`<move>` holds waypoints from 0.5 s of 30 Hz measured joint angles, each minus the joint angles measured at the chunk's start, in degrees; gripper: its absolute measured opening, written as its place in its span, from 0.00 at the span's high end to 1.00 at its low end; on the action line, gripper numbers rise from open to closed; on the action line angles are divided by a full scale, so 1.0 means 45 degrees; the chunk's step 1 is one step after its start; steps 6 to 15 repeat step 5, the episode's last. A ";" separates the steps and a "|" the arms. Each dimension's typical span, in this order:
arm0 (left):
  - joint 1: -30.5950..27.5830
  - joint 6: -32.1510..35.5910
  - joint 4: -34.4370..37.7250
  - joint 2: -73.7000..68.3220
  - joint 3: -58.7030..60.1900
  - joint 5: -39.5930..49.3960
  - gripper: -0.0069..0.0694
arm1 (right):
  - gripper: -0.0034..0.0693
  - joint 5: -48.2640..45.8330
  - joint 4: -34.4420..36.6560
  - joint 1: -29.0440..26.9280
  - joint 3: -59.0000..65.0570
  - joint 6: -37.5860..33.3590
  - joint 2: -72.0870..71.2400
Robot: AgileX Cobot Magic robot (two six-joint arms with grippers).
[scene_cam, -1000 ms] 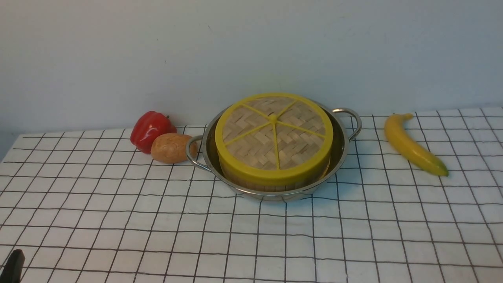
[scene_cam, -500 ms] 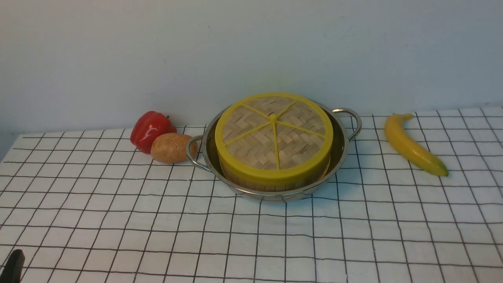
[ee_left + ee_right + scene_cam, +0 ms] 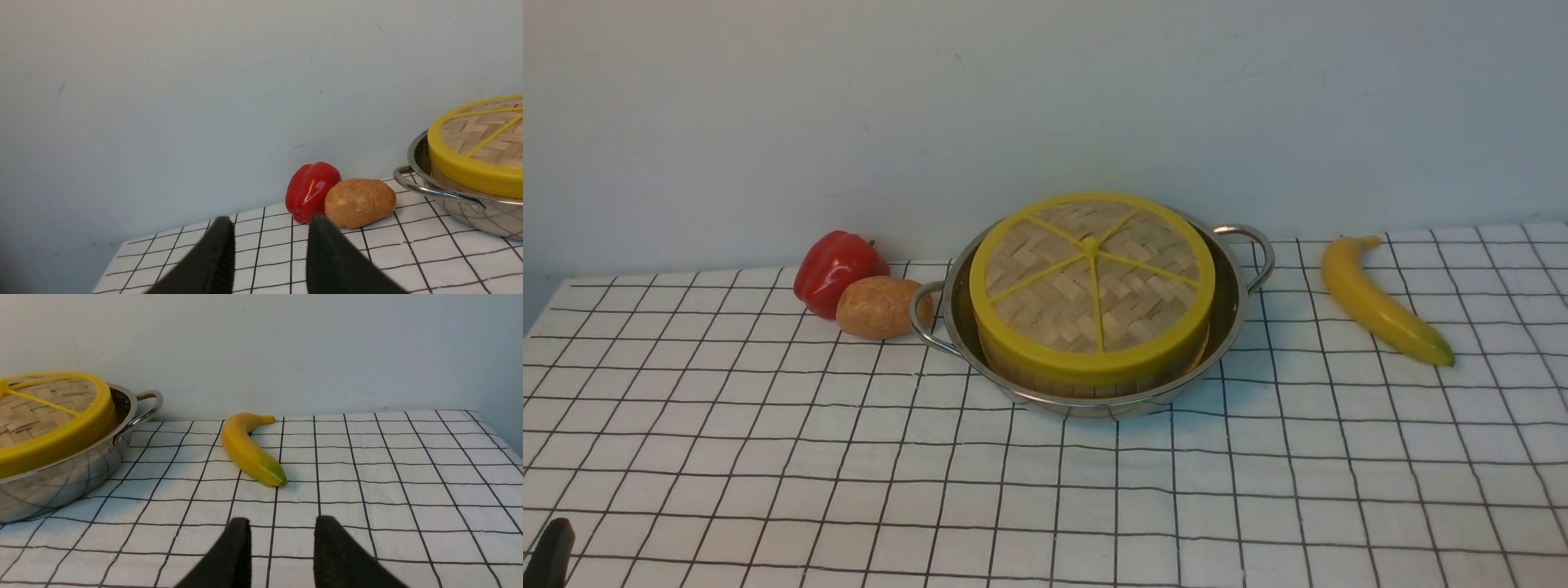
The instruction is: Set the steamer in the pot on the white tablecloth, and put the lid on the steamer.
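Observation:
The shiny pot (image 3: 1232,314) stands on the white tablecloth (image 3: 1045,490) at the middle back. Inside it sits the steamer (image 3: 1094,382); only a strip of its bamboo wall shows. The lid (image 3: 1092,278) lies flat on top and hides what is inside. My left gripper (image 3: 269,222) is open and empty, well above the cloth, well to the left of the pot (image 3: 461,208) and lid (image 3: 482,143). One of its fingers (image 3: 549,551) shows at the front view's near left corner. My right gripper (image 3: 282,522) is open and empty, to the right of the pot (image 3: 61,482).
A red pepper (image 3: 837,269) and a potato (image 3: 880,306) lie together just left of the pot's handle. A banana (image 3: 1380,302) lies to the right of the pot. A plain wall runs close behind the table, and the cloth ends at the left and right.

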State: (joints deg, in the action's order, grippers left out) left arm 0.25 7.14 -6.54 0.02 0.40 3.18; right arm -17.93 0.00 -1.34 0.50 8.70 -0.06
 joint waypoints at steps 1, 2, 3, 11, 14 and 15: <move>0.0000 0.0000 0.0000 0.0000 0.0000 0.0000 0.59 | 0.62 0.0000 0.0000 0.0000 0.0000 0.0000 0.0000; 0.0000 0.0000 0.0000 0.0000 0.0000 0.0000 0.59 | 0.62 0.0000 0.0000 0.0000 0.0000 0.0000 0.0000; 0.0000 0.0000 0.0000 0.0000 0.0000 0.0000 0.59 | 0.62 0.0000 0.0000 0.0000 0.0000 0.0000 0.0000; 0.0000 0.0000 0.0000 0.0000 0.0000 0.0000 0.59 | 0.62 0.0000 0.0000 0.0000 0.0000 0.0000 0.0000; 0.0000 0.0000 0.0000 0.0000 0.0000 0.0000 0.59 | 0.62 0.0000 0.0000 0.0000 0.0000 0.0000 0.0000; 0.0000 0.0000 0.0000 0.0000 0.0000 0.0000 0.59 | 0.62 0.0000 0.0000 0.0000 0.0000 0.0000 0.0000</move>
